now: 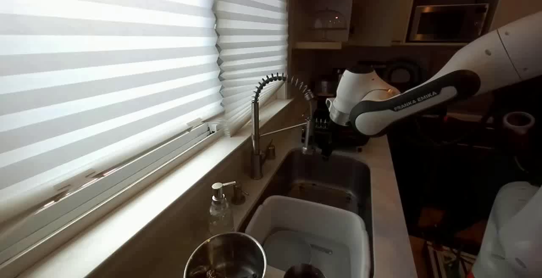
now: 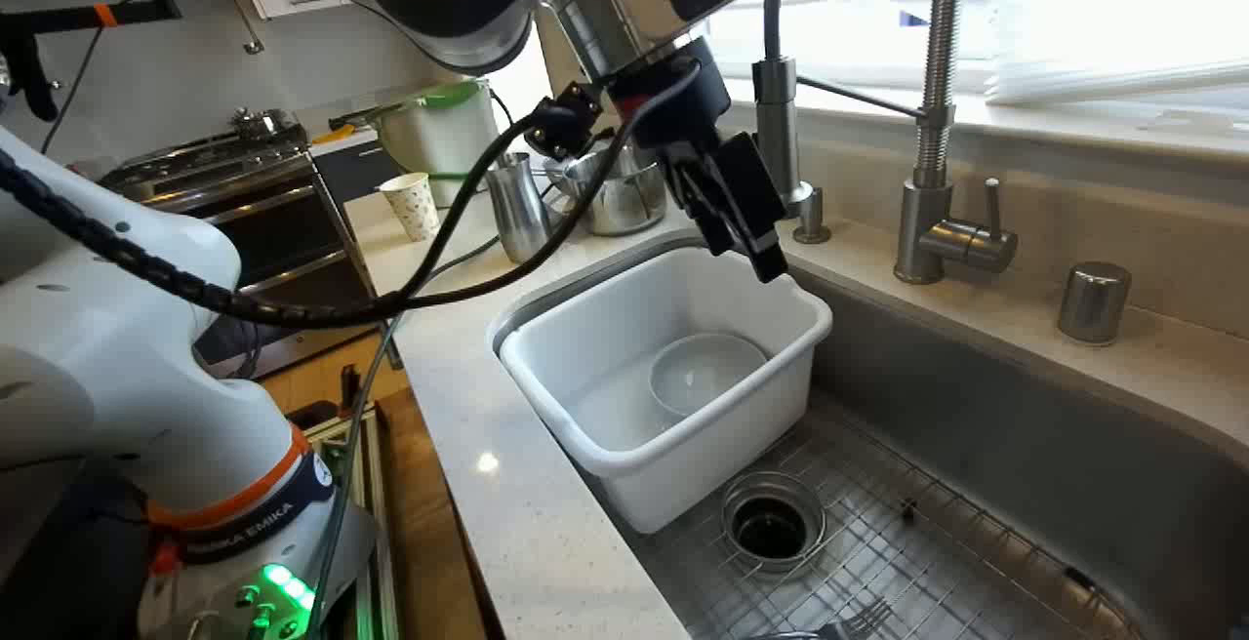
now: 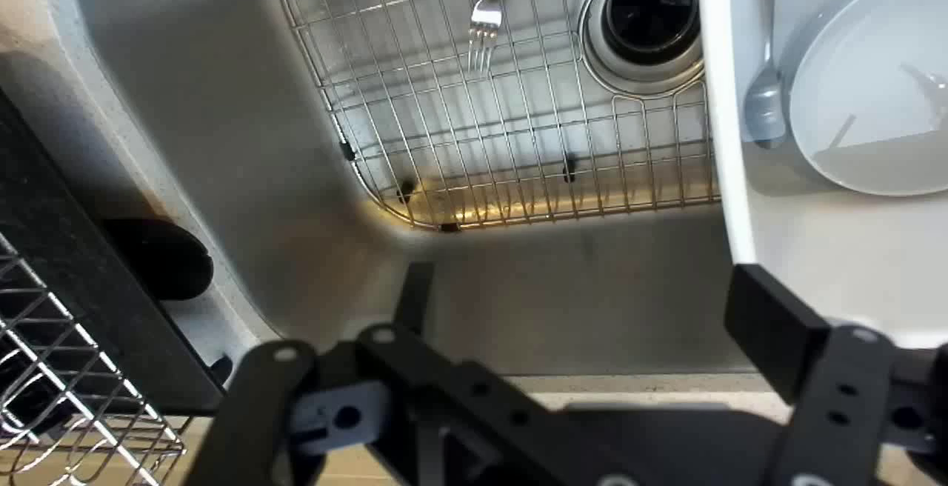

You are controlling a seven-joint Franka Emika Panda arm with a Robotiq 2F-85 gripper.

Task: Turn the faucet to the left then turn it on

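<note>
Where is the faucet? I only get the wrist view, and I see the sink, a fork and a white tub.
Observer: The faucet stands between the sink and the window blinds.
Operator: Ooh, is any bit of it near me?
Observer: In both exterior views its spray head hangs close beside the fingers; I can't tell if they touch.
Operator: And what turns it on?
Observer: Probably the lever that sticks up low on its side.

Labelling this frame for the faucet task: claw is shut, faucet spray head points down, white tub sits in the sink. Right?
One fix: the claw is open, not shut; the wrist view shows its fingers spread well apart. Rest stands: faucet spray head points down, white tub sits in the sink.
</note>
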